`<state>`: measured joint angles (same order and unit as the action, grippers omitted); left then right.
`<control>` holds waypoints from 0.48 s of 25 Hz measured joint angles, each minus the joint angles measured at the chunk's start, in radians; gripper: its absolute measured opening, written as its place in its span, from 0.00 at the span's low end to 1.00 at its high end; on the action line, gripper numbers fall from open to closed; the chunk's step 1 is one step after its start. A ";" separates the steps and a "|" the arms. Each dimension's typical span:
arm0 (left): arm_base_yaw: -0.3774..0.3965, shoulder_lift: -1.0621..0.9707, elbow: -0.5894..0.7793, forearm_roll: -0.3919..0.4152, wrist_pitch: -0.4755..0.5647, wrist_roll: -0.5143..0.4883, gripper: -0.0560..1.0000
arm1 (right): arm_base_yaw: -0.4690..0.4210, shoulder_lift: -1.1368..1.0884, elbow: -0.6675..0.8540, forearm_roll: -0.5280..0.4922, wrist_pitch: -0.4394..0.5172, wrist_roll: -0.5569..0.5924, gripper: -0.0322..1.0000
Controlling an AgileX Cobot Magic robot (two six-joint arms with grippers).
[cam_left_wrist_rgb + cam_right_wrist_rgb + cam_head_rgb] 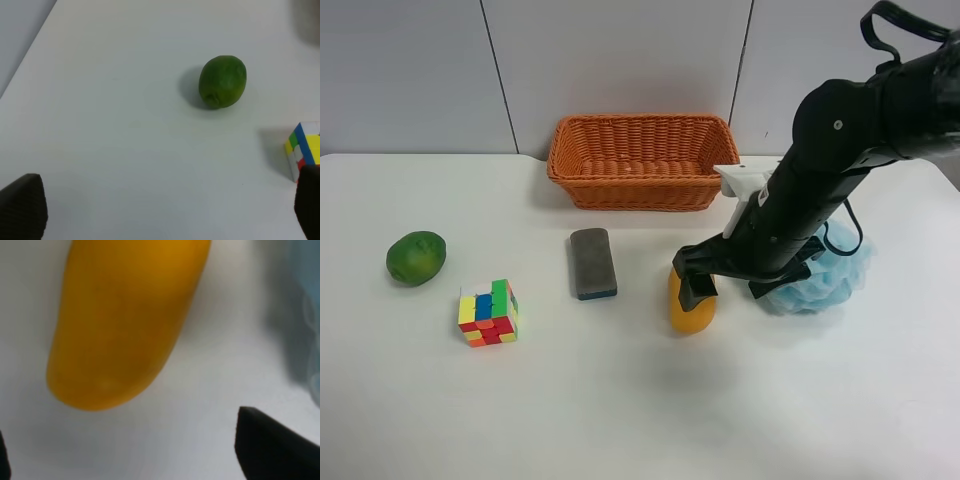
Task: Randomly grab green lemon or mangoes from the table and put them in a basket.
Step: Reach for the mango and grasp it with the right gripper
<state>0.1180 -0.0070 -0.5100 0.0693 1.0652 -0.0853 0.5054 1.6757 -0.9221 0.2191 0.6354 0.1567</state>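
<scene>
The yellow-orange mango [692, 312] lies on the white table [620, 410] in front of the wicker basket [638, 186]. My right gripper [697, 286] hovers right over the mango's far end. In the right wrist view the mango [125, 320] fills the frame just ahead of the gripper [130, 450], whose jaws are open and do not touch it. The green lemon [416, 257] sits far off at the exterior high view's left. The left wrist view shows the lemon [223, 81] some way ahead of my open, empty left gripper [165, 205]. The left arm is out of the exterior high view.
A grey block [592, 262] lies between the basket and a colourful cube [488, 312], which also shows in the left wrist view [305, 152]. A light-blue mesh sponge [832, 268] lies under the right arm, beside the mango.
</scene>
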 joint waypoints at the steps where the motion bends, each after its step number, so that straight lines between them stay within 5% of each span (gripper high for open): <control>1: 0.000 0.000 0.000 0.000 0.000 0.000 0.99 | -0.005 0.002 0.000 0.000 -0.010 0.002 0.88; 12: 0.000 0.000 0.000 0.000 0.000 0.000 0.99 | -0.008 0.162 0.000 0.127 -0.172 -0.063 0.88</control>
<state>0.1180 -0.0070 -0.5100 0.0693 1.0652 -0.0853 0.4969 1.8380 -0.9221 0.3461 0.4638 0.0936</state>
